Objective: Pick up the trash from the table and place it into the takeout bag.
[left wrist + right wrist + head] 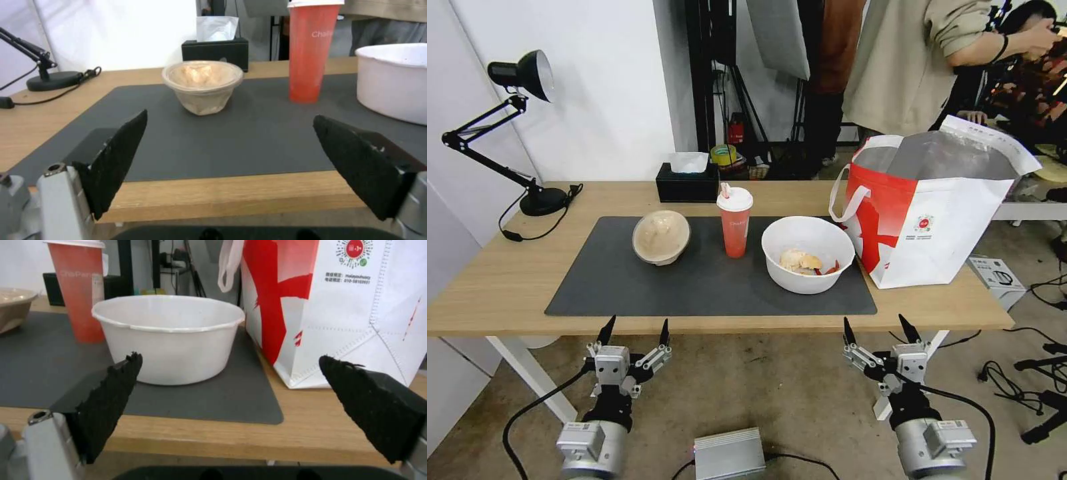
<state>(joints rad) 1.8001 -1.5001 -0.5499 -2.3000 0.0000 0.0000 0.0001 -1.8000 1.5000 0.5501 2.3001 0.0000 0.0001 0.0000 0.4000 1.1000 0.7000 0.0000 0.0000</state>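
The white bowl point(808, 254) holds pale food scraps and something red; the beige bowl point(661, 236) holds a pale lump; the red cup point(735, 223), lidded with a straw, stands between them on the dark grey mat point(627, 280); the foil-lined takeout bag point(930, 210) gapes at the white bowl's 3 o'clock. Left gripper point(634, 332) and right gripper point(882, 331) hover off the table point(494, 280) edge, fingers spread wide, empty; the beige bowl sits at the left one's 12 o'clock, the white bowl at the right one's 11 o'clock.

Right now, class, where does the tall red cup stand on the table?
In the head view the red cup stands upright on the grey mat near its far edge, between the beige bowl on the robot's left and the white bowl on its right.
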